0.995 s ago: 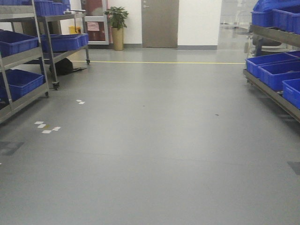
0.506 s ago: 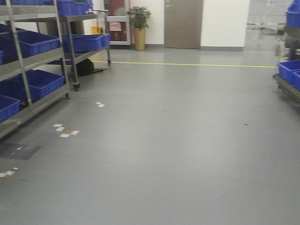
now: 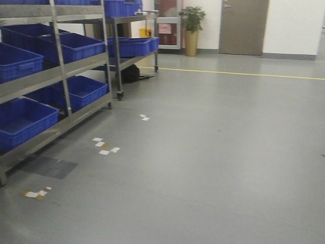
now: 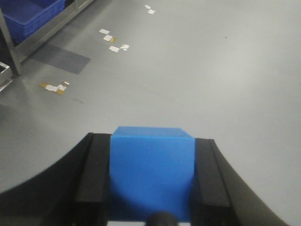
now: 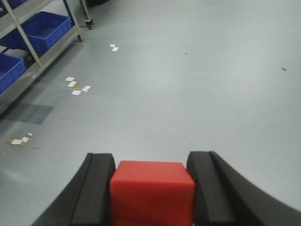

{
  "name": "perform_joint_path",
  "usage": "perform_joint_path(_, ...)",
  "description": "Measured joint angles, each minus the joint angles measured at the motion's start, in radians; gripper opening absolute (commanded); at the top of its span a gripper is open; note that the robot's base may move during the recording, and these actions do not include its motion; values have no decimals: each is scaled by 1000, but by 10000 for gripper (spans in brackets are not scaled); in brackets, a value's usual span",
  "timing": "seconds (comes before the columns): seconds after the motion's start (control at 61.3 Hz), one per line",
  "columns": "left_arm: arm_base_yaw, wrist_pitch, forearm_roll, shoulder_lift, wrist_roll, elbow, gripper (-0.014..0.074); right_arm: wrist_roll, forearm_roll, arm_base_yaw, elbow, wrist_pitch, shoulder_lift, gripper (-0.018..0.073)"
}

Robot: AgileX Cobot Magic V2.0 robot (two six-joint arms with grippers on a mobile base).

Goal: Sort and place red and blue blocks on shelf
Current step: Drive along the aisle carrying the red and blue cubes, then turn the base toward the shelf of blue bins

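While both wrist cameras look down over a smooth grey floor (image 3: 213, 168), each arm carries one block. Left tool (image 4: 151, 141): black fingers (image 4: 96, 174) pressed against both side faces of a small matte bright blue cube (image 4: 151, 172), firmly gripped. Right tool (image 5: 151, 162): same hold on a small matte red cube (image 5: 151, 195), pads flush against its sides.

Front view: brushed stainless steel shelf rack (image 3: 56, 73) along the left edge, its tiers carrying large blue plastic bins (image 3: 20, 119). Neither cube is on the shelf; both are in the tools above open floor, the rack off to the left. White tape scraps (image 3: 104, 146) lie on the floor beside the rack's foot. Far end: thin yellow floor line (image 3: 238, 74), potted green plant (image 3: 192, 25), grey door (image 3: 244, 25)
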Motion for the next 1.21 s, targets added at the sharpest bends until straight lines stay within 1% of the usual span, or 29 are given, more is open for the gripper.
perform_joint_path(1.207,0,0,0,0,0,0,76,0,0,0,0,0,0,59)
